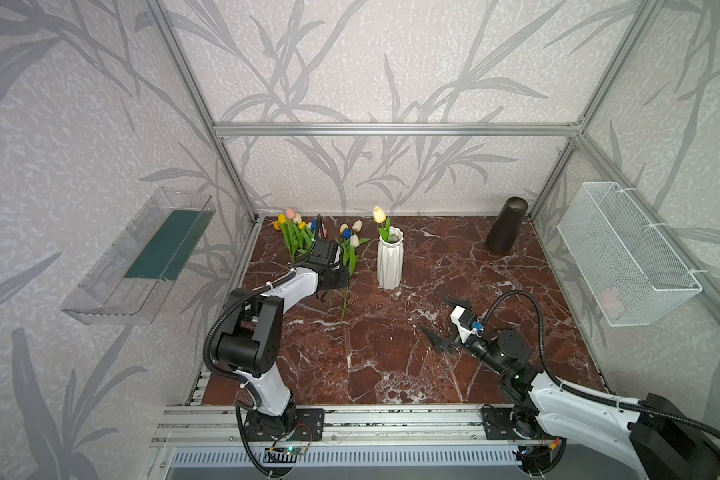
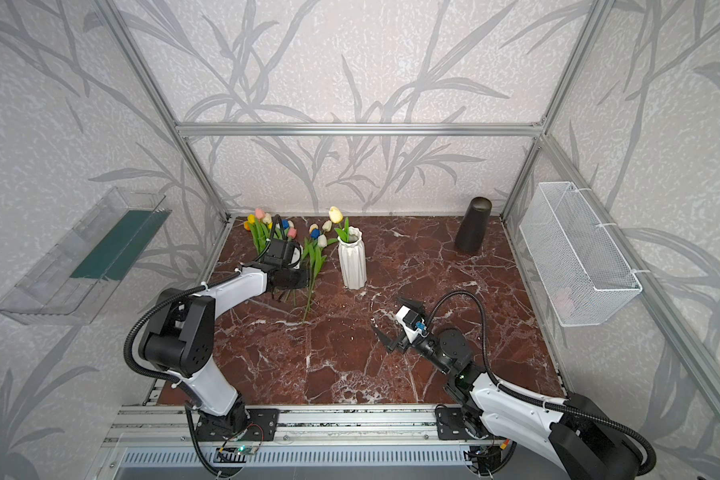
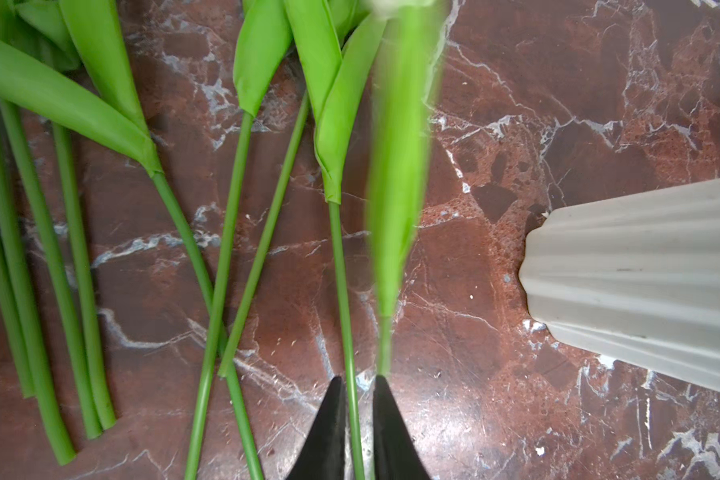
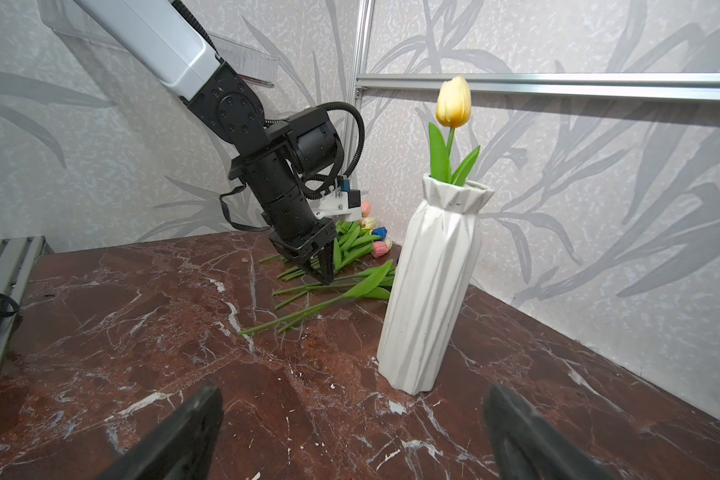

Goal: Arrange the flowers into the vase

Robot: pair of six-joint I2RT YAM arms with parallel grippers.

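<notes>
L gripper (image 3: pixel 358 380) down among the flowers (image 1: pixel 298 239) lying on table (image 1: pixel 433 374) beside vase (image 1: pixel 390 266); jaws nearly together w/ one thin stem (image 3: pixel 345 291) in the gap, can't tell if pinched. R gripper (image 1: pixel 432 311) wide apart, empty. Pinch one stem only, lift clear of neighbours.

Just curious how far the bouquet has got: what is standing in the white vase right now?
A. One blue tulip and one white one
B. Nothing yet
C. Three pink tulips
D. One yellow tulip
D: a single yellow tulip stands upright in the white vase, while the other flowers lie on the table.
</notes>
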